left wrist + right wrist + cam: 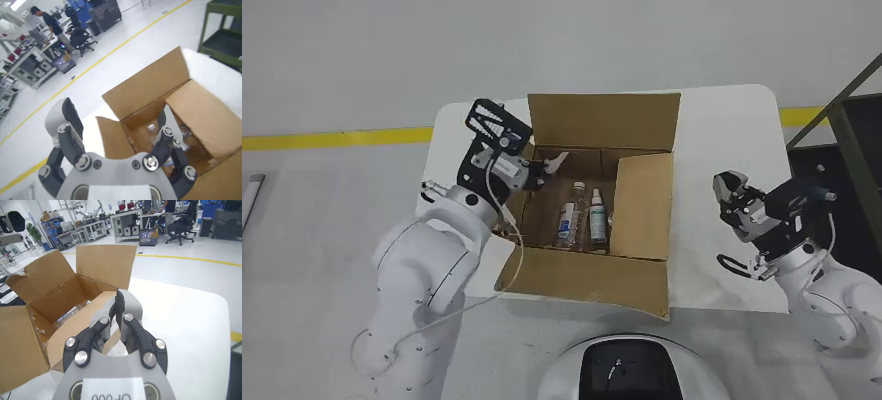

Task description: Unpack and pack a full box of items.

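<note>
Left gripper (117, 121): jaws spread wide. It hangs over the left wall of the cardboard box (642, 270). One finger (164, 121) is above the box interior. The other finger stands outside the box, above the table.

Directly below and ahead of this gripper, two clear bottles (582, 217) lie side by side on the box floor. Three box flaps are folded outward or upright; the right one leans inward over the box.

Right gripper (118, 309): pads pressed together. It is positioned over the white table (179, 317), on the right side of the box and apart from it. The right flap lies between this gripper and the bottles.

Surface: the table is white with rounded corners. The box stands near its middle.

Room: beyond the far table edge, past both grippers, the floor is pale and glossy. A yellow line (332, 138) crosses it. A dark green metal rack (221, 37) stands beside the table, on the right gripper's side. Farther off are black office chairs (179, 228) and workbenches (128, 224) loaded with equipment.
</note>
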